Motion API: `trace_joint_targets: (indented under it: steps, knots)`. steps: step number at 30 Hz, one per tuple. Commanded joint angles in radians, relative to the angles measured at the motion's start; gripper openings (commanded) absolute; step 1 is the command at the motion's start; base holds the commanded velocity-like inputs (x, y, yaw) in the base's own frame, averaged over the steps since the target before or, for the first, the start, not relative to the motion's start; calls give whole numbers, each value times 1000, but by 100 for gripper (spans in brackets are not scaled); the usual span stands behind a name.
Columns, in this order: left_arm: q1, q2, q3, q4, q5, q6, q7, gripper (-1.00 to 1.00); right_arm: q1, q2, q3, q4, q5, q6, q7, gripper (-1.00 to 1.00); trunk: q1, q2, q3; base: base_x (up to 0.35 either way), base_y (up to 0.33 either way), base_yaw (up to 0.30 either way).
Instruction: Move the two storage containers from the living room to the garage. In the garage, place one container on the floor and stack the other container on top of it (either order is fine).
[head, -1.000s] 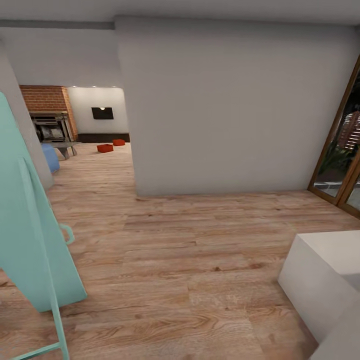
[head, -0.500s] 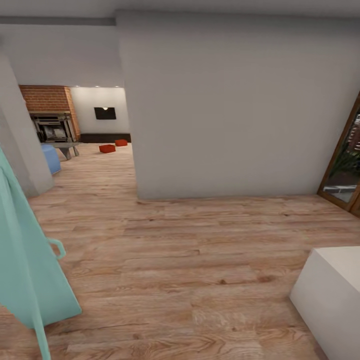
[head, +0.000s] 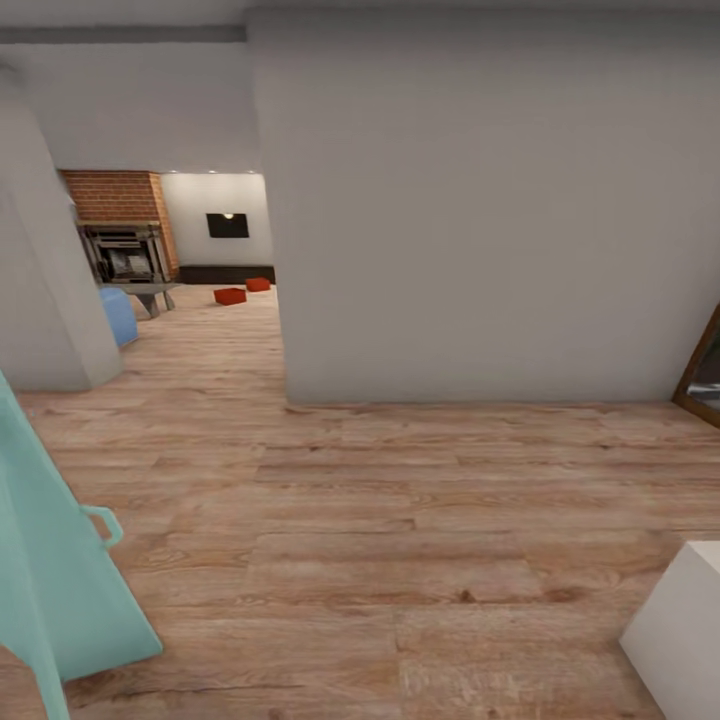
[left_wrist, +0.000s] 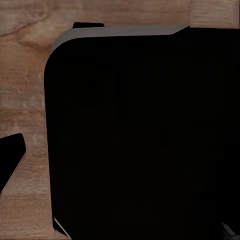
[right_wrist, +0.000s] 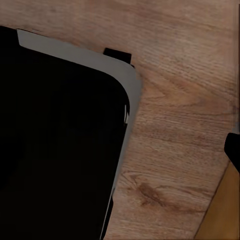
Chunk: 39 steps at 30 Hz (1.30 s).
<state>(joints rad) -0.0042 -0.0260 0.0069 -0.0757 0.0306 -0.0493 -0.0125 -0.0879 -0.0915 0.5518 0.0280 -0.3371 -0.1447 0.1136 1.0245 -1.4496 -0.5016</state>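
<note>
Planks of light wood floor (head: 400, 520) run across the foreground of the head view and on through an opening at about eleven o'clock. A broad plain white-grey wall (head: 470, 220) stands from twelve to two o'clock, its near corner edging that opening. Beyond the opening lies the living room (head: 200, 260), with a red brick fireplace (head: 118, 225) at ten o'clock, a small black wall television (head: 228, 225) on the far white wall and a long low dark cabinet (head: 226, 274) beneath it. The two orange-red rectangular storage containers (head: 230, 296) sit far off on the wood floor just in front of that cabinet, the nearer one toward the fireplace and the second (head: 258, 284) just beside it, close to the cabinet; whether they touch is too small to tell. A rounded pale blue seat (head: 120, 315) and a grey low worktop (head: 150, 294) stand before the fireplace. A tilted pale turquoise panel with a small loop handle (head: 60, 560) fills the eight o'clock corner, a white block (head: 680, 625) the four o'clock corner, and a brown wooden door frame (head: 700, 370) shows at three o'clock.

Both wrist views look down on wood planks past a large black rounded body (left_wrist: 140, 135) (right_wrist: 55, 150); the fingers cannot be made out, so I cannot tell their state on either arm.
</note>
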Motion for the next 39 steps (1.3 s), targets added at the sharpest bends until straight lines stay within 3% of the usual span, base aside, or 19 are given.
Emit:
trace_joint_targets:
  steps: [1, 39]
  knots:
    - [0, 0, 1, 0, 3, -3, -1, 100, -1, 0, 7, 3, -10, -6, 6, 100, 1, 0, -1, 317, 0, 25]
    - [0, 0, 1, 0, 3, -5, -1, 100, -1, 0, 7, 3, -13, -7, 6, 100, 1, 0, -1, 317, 0, 34]
